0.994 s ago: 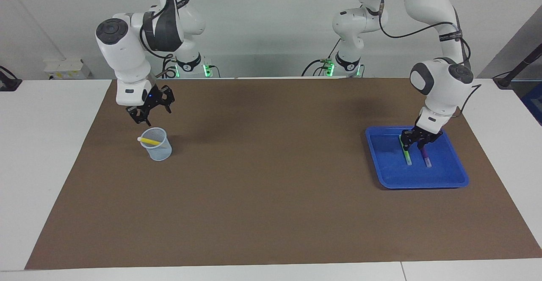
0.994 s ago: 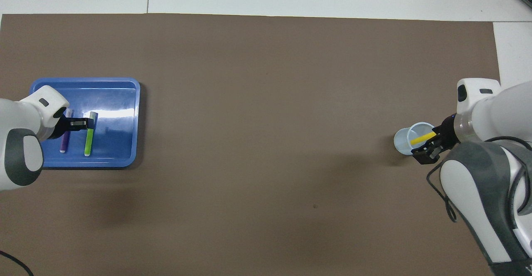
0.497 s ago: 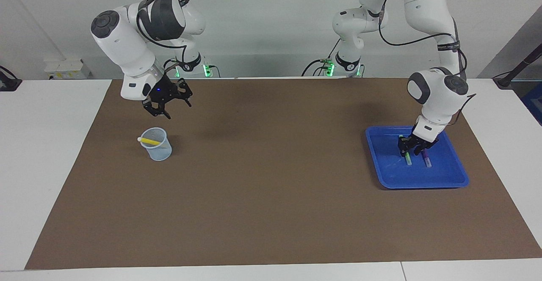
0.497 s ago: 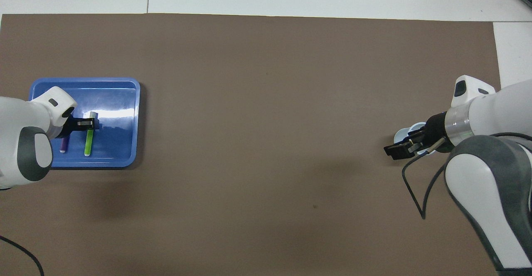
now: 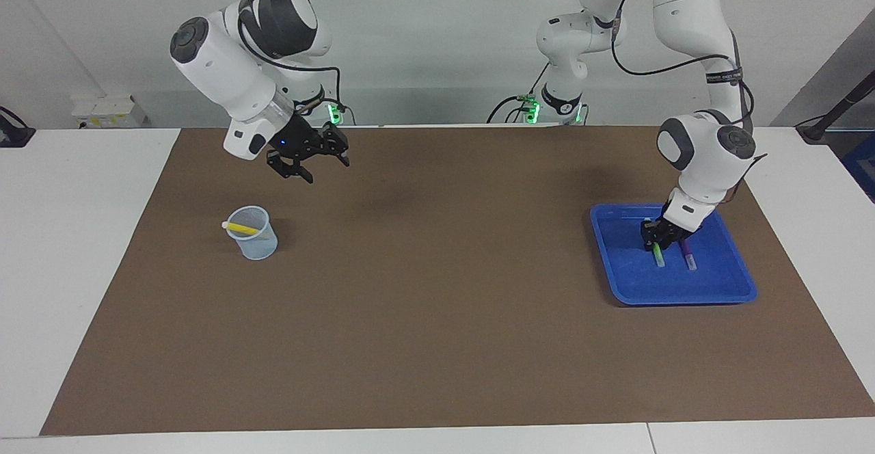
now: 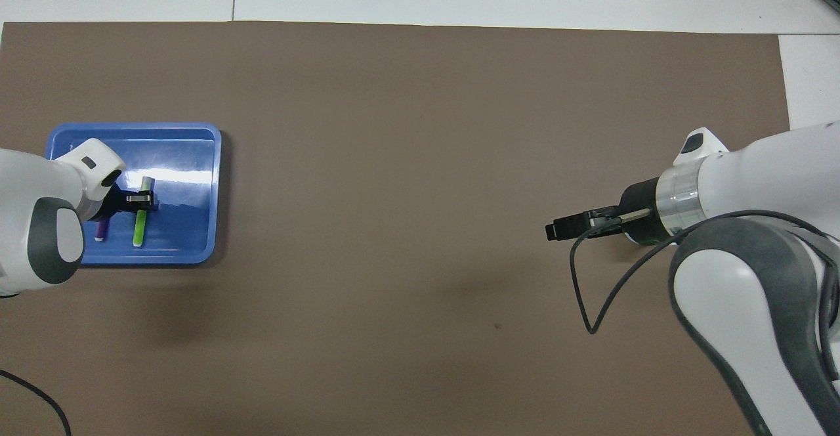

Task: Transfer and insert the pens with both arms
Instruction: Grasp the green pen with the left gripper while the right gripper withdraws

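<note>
A green pen [image 5: 658, 257] [image 6: 139, 226] and a purple pen [image 5: 688, 259] [image 6: 102, 229] lie side by side in the blue tray [image 5: 683, 298] [image 6: 197, 160] at the left arm's end of the table. My left gripper [image 5: 655, 241] [image 6: 141, 198] is down in the tray around the green pen's middle. A yellow pen [image 5: 240, 227] rests slantwise in the pale clear cup [image 5: 254, 242] at the right arm's end. My right gripper [image 5: 318, 167] [image 6: 554, 231] hangs open and empty above the mat, off the cup toward the table's middle. The right arm hides the cup from overhead.
A brown mat [image 5: 437, 317] covers most of the white table. Two small white arms with green-lit bases [image 5: 307, 109] [image 5: 557, 105] stand at the robots' edge. A black cable [image 6: 590, 291] loops down from the right arm. A socket box [image 5: 109, 111] sits by the wall.
My right gripper rose away from the cup and swung toward the table's middle, leaving the yellow pen in the cup. My left gripper narrowed and settled lower onto the green pen.
</note>
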Controlling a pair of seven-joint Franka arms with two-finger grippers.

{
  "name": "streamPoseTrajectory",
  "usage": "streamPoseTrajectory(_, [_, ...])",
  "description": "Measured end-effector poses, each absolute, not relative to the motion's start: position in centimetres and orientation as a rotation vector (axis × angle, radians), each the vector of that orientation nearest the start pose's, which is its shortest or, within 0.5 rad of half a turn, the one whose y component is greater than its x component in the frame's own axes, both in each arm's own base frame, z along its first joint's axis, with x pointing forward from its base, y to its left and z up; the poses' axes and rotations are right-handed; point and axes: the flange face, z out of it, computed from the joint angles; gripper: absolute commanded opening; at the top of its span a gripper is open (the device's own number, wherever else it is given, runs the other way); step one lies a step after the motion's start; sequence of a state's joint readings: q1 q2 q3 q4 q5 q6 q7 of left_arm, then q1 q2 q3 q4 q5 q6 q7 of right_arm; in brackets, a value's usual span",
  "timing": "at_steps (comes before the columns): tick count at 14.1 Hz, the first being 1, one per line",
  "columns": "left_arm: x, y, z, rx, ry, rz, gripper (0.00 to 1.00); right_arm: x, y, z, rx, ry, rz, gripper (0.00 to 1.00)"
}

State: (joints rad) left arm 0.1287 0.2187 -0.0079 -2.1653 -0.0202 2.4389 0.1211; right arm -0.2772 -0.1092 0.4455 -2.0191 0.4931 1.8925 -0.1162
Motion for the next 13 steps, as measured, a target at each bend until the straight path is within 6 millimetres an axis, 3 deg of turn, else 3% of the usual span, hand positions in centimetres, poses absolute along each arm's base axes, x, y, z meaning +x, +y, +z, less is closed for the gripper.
streamPoseTrajectory(3, [56.3,6.4,30.0,-3.151,-0.06,-0.083,0.0,50.8,18.1,50.6,-2.68,0.017,0.025,0.98])
streamPoseTrajectory(5, [56.3,6.4,30.1,-3.151,-0.068,-0.08,0.0,50.4,20.3,51.0,-2.673,0.099,0.008,0.98])
streamPoseTrajectory(9, [56.4,6.6,30.8,-3.159,-0.075,0.025,0.0,50.8,20.5,51.3,-2.661,0.143,-0.04,1.0])
streamPoseTrajectory(13, [58.2,6.5,35.7,-3.159,-0.173,0.132,0.0,50.4,21.8,51.5,-2.593,0.177,-0.008,1.0])
